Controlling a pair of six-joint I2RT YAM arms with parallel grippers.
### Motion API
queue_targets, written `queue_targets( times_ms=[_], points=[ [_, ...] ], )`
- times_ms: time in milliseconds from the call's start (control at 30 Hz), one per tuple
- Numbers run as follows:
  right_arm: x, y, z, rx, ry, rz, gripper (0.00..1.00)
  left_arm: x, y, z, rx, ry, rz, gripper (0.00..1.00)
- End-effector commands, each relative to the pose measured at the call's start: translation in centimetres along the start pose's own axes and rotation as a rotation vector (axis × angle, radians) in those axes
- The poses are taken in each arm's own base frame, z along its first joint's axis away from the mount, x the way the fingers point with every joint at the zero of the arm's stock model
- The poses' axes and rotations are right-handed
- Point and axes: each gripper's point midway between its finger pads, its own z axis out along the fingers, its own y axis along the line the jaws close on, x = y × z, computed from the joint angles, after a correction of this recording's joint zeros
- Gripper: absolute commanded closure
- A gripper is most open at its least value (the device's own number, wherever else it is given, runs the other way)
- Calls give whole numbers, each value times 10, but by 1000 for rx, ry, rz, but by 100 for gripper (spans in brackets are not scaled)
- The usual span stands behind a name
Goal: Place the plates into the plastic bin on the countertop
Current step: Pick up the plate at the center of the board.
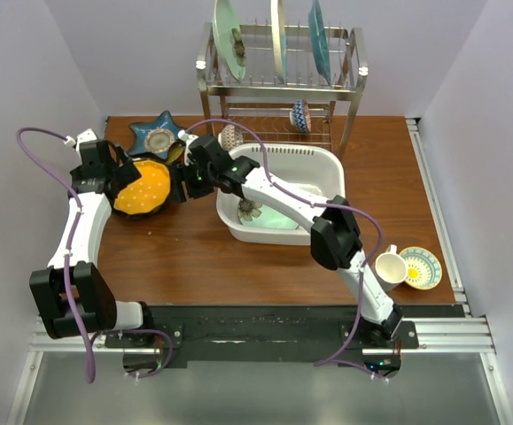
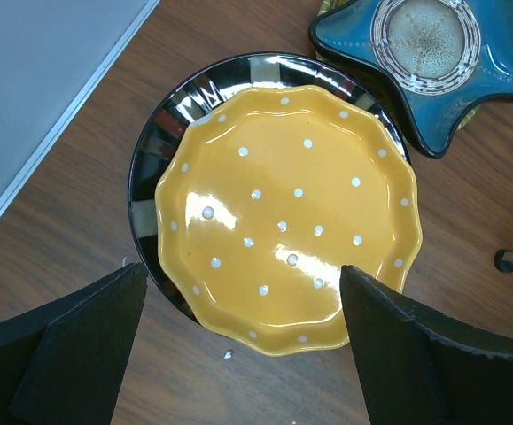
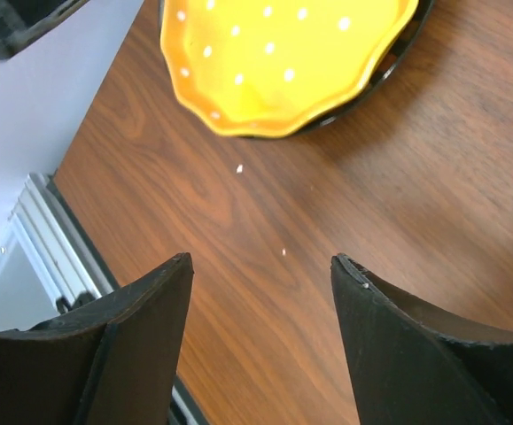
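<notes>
Partly hidden, dark plate [image 2: 150,190] beneath orange plate [image 2: 283,221]

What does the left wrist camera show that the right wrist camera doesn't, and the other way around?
Only the left wrist view shows the blue star-shaped plate and the left fingers. Only the right wrist view shows a pale metal rail beside the countertop and the right fingers. Both show the orange dotted plate resting on a dark plate, with each pair of fingers spread and holding nothing.
</notes>
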Motion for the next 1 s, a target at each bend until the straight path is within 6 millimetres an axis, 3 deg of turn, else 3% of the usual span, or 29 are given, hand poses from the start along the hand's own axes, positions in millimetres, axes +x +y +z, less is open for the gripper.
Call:
queue_targets(
  times_ms=[0, 167, 367, 867, 967],
  points=[
    [-26, 21, 8, -68, -95, 27, 37, -24, 1, -10, -1, -69, 16, 5],
    [-24, 15, 26, -66, -106, 64, 44, -24, 2, -11, -2, -71, 19, 5],
    [-22, 11, 44, -81, -129, 116, 45, -25, 2, -12, -1, -72, 20, 5],
    [-27, -6, 66, -19, -190, 176, 46, -26, 7, -10, 14, -72, -4, 5],
    [-29, -11, 69, 0, -205, 182, 53, -25, 8, -9, 22, -68, -9, 5]
  ],
)
